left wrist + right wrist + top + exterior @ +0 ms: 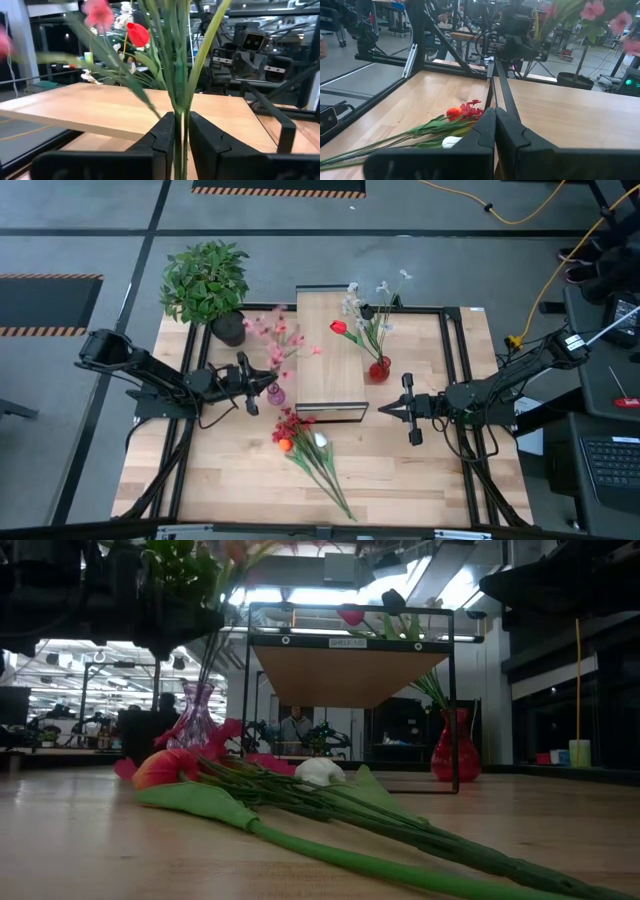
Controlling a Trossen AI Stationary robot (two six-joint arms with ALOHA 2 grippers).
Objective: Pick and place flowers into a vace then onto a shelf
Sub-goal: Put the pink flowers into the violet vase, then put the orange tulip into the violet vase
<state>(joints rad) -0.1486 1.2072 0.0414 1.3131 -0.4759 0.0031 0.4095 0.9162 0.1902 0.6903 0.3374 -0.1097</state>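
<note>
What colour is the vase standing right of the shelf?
Red; the low view shows it best.

loose flowers [312, 455]: red, orange and white heads, long green stalks, lying flat just in front of the shelf [330, 365]
pink flowers [280, 340]: upright in pink vase [276, 394], left of shelf
shelf: light wood, dark edge, raised

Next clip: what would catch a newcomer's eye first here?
The left tool is opening around a bunch of pink-blossomed stems over the purple vase, left of the shelf. A red vase with a red tulip and white flowers stands right of the shelf, and loose flowers lie on the table in front; the right tool waits shut beside the shelf.
</note>
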